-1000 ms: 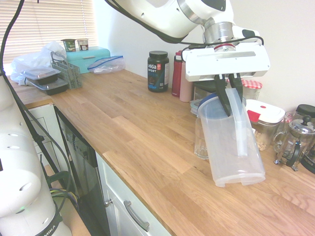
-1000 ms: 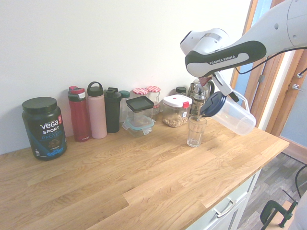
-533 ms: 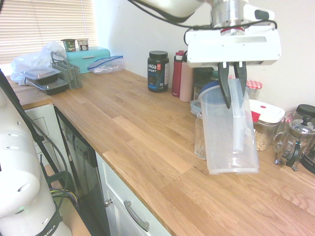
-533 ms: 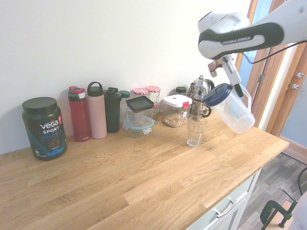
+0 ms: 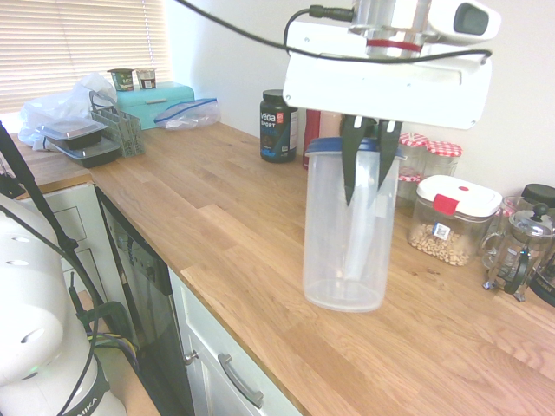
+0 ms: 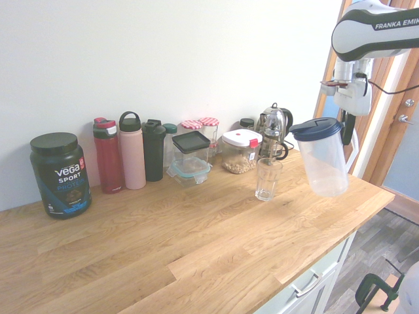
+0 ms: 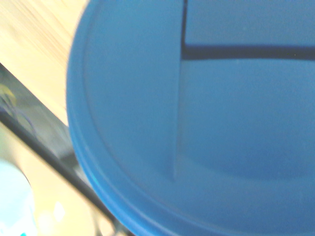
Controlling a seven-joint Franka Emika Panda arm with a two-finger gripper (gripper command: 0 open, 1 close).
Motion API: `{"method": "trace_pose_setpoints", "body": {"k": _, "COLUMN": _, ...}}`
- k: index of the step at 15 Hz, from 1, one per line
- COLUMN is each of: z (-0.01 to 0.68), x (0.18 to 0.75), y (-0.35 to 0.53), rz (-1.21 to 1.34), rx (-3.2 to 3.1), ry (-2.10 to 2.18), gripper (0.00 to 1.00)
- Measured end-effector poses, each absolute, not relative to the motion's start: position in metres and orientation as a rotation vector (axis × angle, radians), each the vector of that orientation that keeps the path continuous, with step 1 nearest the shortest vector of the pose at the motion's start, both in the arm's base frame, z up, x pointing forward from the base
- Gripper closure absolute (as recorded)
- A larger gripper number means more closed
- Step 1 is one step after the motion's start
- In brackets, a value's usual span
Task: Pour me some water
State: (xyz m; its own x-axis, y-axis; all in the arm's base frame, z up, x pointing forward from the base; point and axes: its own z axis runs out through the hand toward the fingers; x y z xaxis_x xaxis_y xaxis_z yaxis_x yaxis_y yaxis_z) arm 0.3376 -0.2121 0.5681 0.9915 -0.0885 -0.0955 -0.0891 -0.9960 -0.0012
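Gripper (image 5: 365, 178) closed tight on the handle of the clear jug (image 5: 347, 230), jug hanging upright below it over the counter (image 6: 196, 242), glass (image 6: 268, 178) nearby

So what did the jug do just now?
The claw tipped the clear jug back upright and carried it away from the drinking glass, still gripping its handle. The glass, the bottles and the jars stayed where they were.
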Motion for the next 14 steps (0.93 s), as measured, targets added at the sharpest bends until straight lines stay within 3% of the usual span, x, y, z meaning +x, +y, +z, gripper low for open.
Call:
{"method": "trace_pose_setpoints", "body": {"k": 6, "z": 0.543, "x": 0.308, "y": -0.117, "rz": -0.102, "rx": -2.946, "ry": -0.044, "gripper": 1.00}}
{"method": "trace_pose_setpoints", "body": {"k": 14, "z": 0.530, "x": 0.339, "y": 0.138, "rz": -0.383, "rx": -2.823, "ry": 0.563, "gripper": 1.00}}
